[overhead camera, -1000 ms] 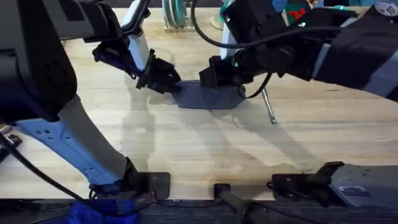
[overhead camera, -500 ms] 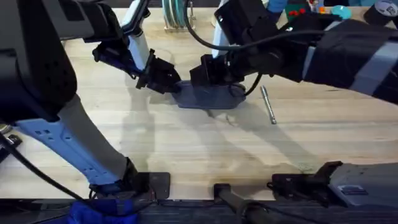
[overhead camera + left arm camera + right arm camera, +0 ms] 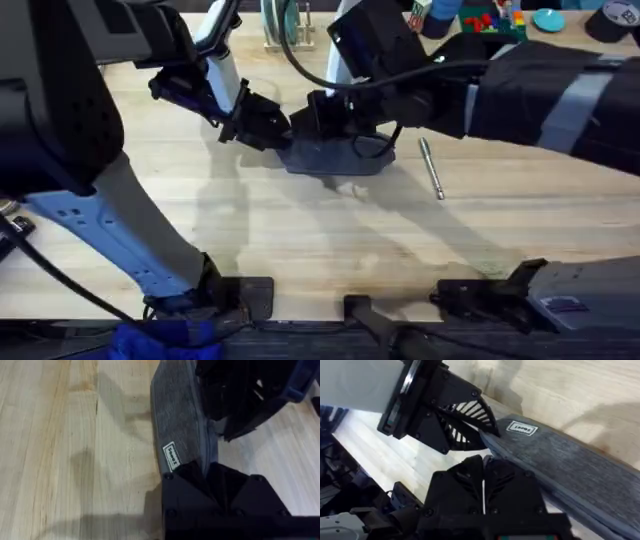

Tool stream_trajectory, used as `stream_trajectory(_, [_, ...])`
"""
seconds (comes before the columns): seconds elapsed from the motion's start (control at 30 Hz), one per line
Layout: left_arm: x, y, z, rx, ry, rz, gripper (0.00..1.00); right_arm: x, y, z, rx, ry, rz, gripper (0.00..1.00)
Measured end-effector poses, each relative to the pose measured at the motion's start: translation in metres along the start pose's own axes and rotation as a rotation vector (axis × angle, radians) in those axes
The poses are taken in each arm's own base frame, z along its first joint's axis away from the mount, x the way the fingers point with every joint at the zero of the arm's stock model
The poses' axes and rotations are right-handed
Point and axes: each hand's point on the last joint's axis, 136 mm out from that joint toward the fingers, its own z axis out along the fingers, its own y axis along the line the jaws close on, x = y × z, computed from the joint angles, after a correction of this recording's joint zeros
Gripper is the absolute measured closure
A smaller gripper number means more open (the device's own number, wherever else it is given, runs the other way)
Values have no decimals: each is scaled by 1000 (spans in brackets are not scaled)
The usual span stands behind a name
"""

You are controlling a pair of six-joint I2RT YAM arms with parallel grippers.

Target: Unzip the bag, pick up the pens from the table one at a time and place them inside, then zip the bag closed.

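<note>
Right hand [image 3: 318,118] has slid along the top of the bag [image 3: 335,155] toward the left arm's end over the last second: earlier it sat over the pouch's right half, near the pen; now it is at the left end, close to the left hand [image 3: 270,128]. Likely this is a zipper stroke, the pull being drawn along the seam, though the pull itself is hidden under the fingers and I cannot tell whether the seam stands open or shut behind it. One pen [image 3: 431,167] lies on the surface [image 3: 300,240], well clear of the bag's right end, so if that stroke closed the zip it was premature; more probably it is the opening stroke, with loading yet to come. Left hand has not shifted; it is pinching the bag's left end, fingers pressed onto the fabric, the wrist view showing the pouch [image 3: 180,425] running away from between them. Right hand's fingers look pressed together in its wrist view, over the pouch's edge [image 3: 560,460] beside the small label [image 3: 522,428]; what they pinch is not visible. Bag is held up, tilted, over mid-surface, long axis across the surface from left to right, zipper edge on the far side. Pen's long axis runs near to far, slightly slanted.
</note>
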Motion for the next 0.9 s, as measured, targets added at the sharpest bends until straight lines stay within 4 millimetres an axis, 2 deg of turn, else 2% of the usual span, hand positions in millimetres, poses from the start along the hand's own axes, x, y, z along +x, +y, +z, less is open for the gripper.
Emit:
stream_trajectory(0.7, [0,0,0,0,0,0,959,0,1,0,-1,1,7,957])
stream_trajectory(0.83, [0,0,0,1,0,0,959,0,3,0,-10,1,11,733])
stream_trajectory(0.9, [0,0,0,1,0,0,959,-1,4,-1,-16,0,10,578])
